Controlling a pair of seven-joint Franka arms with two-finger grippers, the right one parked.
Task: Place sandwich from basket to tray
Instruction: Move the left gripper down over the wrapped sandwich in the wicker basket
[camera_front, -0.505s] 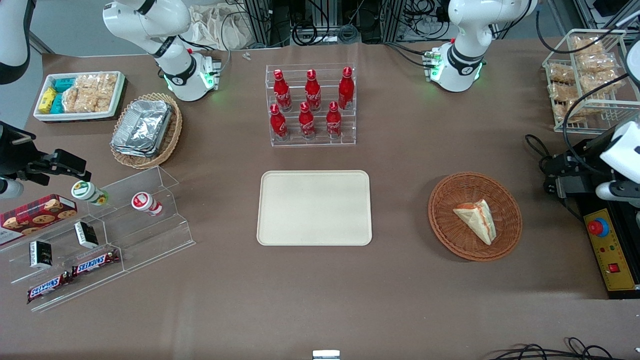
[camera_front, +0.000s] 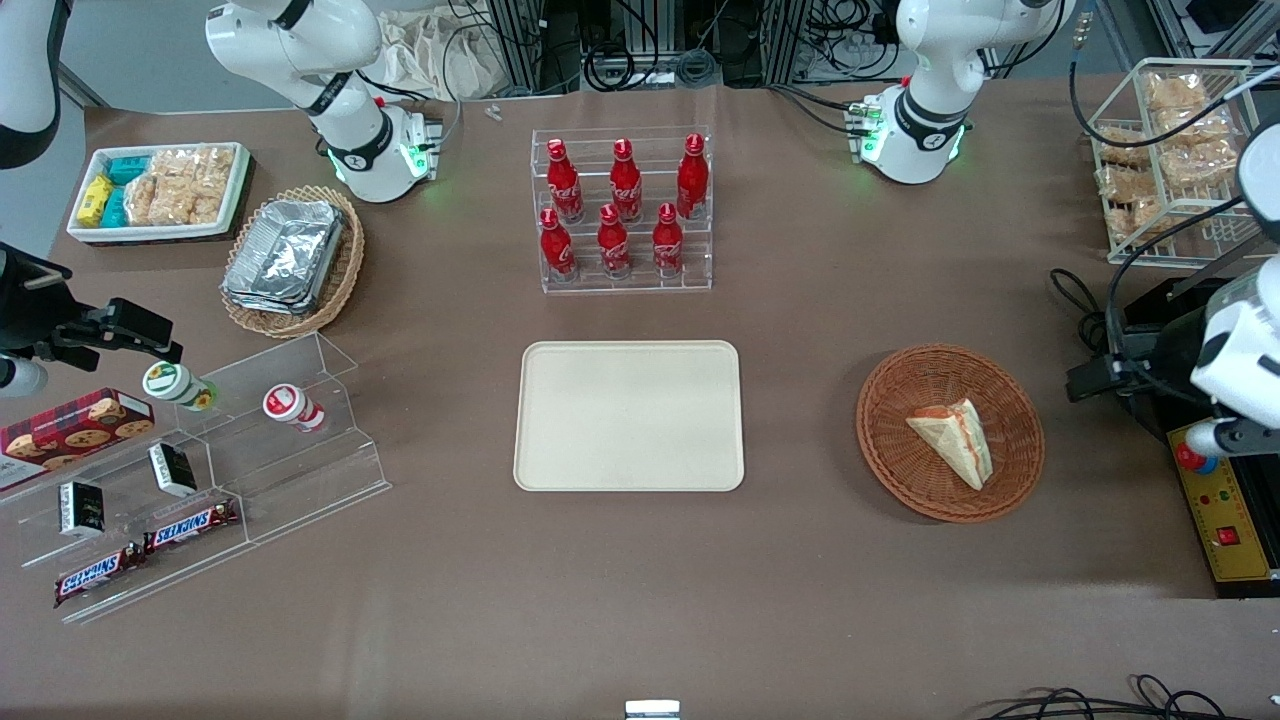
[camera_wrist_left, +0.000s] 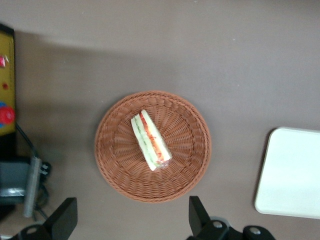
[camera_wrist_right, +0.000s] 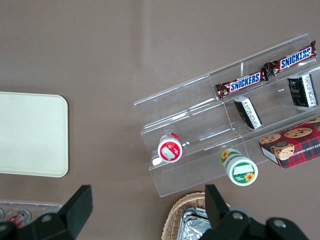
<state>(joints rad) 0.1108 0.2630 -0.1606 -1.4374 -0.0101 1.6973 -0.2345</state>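
The sandwich (camera_front: 955, 440) (camera_wrist_left: 151, 141), a pale wedge with orange and green filling, lies in the round reddish-brown basket (camera_front: 900, 470) (camera_wrist_left: 120, 170). The cream tray (camera_front: 628, 415) (camera_wrist_left: 292, 172) lies flat mid-table, toward the parked arm's end from the basket, with nothing on it. My left gripper (camera_front: 1095, 380) (camera_wrist_left: 132, 220) hangs above the table beside the basket, toward the working arm's end. It is open, its fingers (camera_wrist_left: 200, 216) spread wide with only bare tablecloth between them. It touches neither basket nor sandwich.
A yellow control box with a red button (camera_front: 1225, 500) (camera_wrist_left: 5, 107) sits close by my arm. A wire rack of snack packets (camera_front: 1170, 160) stands farther back. A clear rack of red bottles (camera_front: 625, 210) stands farther from the front camera than the tray.
My left arm and gripper have shifted a little nearer the front camera beside the basket. The sandwich, basket and tray have not moved.
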